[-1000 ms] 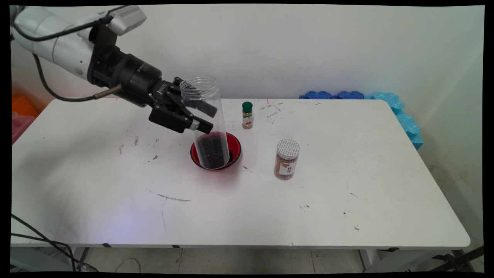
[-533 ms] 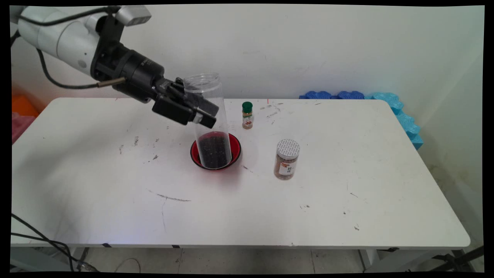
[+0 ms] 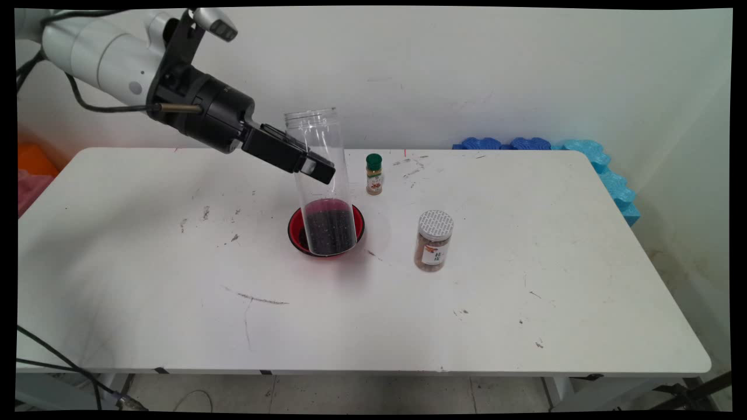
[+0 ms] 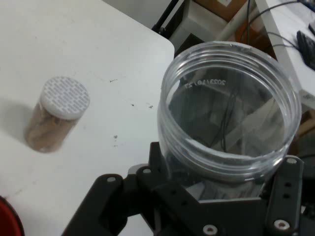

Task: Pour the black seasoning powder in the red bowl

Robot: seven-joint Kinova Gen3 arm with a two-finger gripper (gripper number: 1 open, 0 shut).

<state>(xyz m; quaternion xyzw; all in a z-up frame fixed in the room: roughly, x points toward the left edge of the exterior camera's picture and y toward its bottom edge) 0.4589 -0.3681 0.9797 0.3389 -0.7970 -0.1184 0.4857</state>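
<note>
**Clear plastic jar held above the red bowl**

Clear plastic, tall and lidless, the jar (image 3: 323,181) stands nearly upright in the black tool (image 3: 312,166), whose fingers are clamped on its upper half. Dark grains fill its bottom part, which hangs over the red bowl (image 3: 299,224) on the white desk (image 3: 525,280). A green-capped spice bottle (image 3: 374,174) stands behind, a white-lidded jar (image 3: 434,240) to the right.

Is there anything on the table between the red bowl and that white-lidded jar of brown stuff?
Nothing but bare white table, seen in the main view, between the red bowl and the white-lidded jar.
</note>
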